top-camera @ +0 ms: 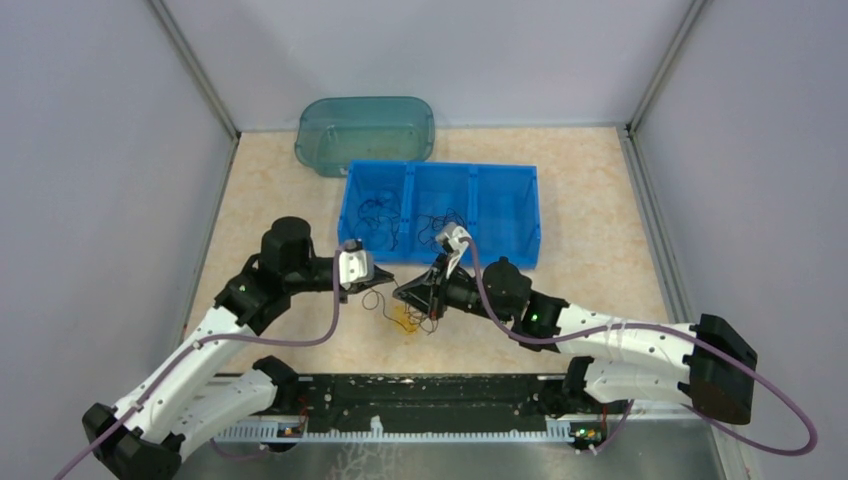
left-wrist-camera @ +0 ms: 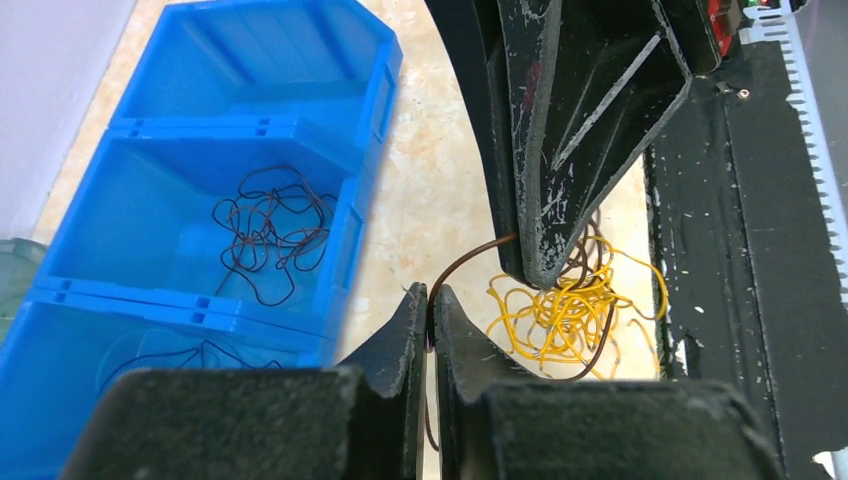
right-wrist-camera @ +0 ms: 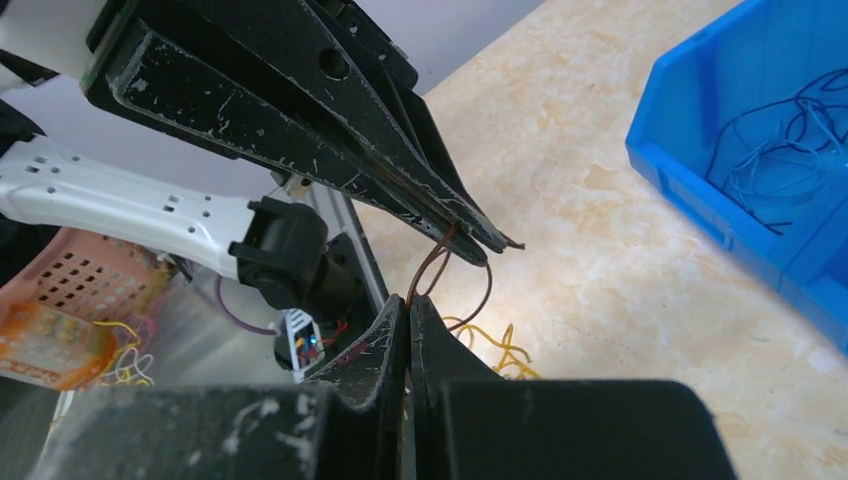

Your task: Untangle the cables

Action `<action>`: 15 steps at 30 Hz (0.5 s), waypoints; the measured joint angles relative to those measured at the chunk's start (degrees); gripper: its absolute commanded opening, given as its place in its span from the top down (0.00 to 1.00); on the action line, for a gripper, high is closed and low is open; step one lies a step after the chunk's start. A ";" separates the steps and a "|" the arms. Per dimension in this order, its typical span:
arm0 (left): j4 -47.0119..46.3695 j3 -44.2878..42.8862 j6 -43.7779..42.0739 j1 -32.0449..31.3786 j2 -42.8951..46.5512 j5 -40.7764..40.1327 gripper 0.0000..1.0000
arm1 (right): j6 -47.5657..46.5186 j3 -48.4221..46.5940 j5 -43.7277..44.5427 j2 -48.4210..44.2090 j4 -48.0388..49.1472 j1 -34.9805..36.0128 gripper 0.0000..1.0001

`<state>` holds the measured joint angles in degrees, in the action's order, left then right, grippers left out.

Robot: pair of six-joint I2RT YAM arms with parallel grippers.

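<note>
A thin dark brown cable (left-wrist-camera: 470,258) runs between both grippers, just above a yellow-orange clump of cable (top-camera: 405,321) on the table in front of the blue bin. My left gripper (left-wrist-camera: 430,292) is shut on the brown cable, which passes between its tips. My right gripper (right-wrist-camera: 408,300) is shut on the same brown cable (right-wrist-camera: 430,265). The two grippers meet tip to tip, left gripper (top-camera: 385,281) and right gripper (top-camera: 407,293). The yellow-orange clump (left-wrist-camera: 560,315) lies under the right fingers (left-wrist-camera: 560,150). More dark cables (left-wrist-camera: 270,230) lie inside the bin.
A blue bin with three compartments (top-camera: 538,230) stands just behind the grippers. A teal tub (top-camera: 365,130) sits behind it at the back wall. A black rail (top-camera: 420,395) runs along the near edge. A pink perforated basket (right-wrist-camera: 50,300) shows at the right wrist view's lower left.
</note>
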<state>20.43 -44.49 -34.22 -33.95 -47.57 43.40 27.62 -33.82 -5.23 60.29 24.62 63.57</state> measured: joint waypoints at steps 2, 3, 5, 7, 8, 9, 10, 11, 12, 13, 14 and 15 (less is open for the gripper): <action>-0.92 0.00 -0.09 -0.48 0.04 -0.55 1.00 | 0.46 0.00 -0.26 0.00 0.35 0.00 0.76; -1.64 0.00 -0.04 -0.68 0.09 -0.79 1.00 | 0.81 0.00 -0.44 0.00 0.55 0.00 0.71; -3.39 -0.31 0.48 -1.01 0.17 -1.20 1.00 | 1.18 0.00 -0.66 0.02 1.01 0.00 0.65; -4.13 -2.36 1.77 -1.25 -0.37 -1.03 1.00 | 1.38 0.00 -0.76 0.04 1.57 0.00 0.65; -4.68 -4.02 2.86 -1.38 -0.94 -0.72 0.99 | 1.53 0.00 -0.90 0.13 2.25 0.00 0.65; -5.31 -5.66 3.74 -1.55 -1.46 -0.44 0.99 | 1.57 0.00 -1.01 0.24 2.91 0.00 0.65; -6.10 -7.34 4.72 -1.73 -1.97 -0.09 1.00 | 1.68 0.00 -1.18 0.37 3.56 0.00 0.65; -6.80 -8.52 5.38 -1.81 -2.27 0.22 1.00 | 2.01 0.00 -1.46 0.52 4.31 0.00 0.65; -7.39 -9.38 6.03 -1.97 -2.45 0.46 1.00 | 2.25 -0.04 -1.88 0.76 5.35 0.00 0.65; -7.91 -10.08 6.62 -2.05 -2.54 0.79 1.00 | 2.49 -0.04 -2.16 1.05 6.34 0.00 0.65; -8.28 -10.36 7.06 -2.08 -2.58 0.98 1.00 | 2.78 -0.22 -2.56 1.53 7.28 0.00 0.65; -8.55 -10.58 7.67 -2.08 -2.69 1.20 0.99 | 3.13 -0.63 -2.93 2.19 8.11 0.00 0.65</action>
<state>11.88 -55.07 -26.55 -36.03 -50.26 44.60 30.74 -34.46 -8.16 62.48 32.73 63.57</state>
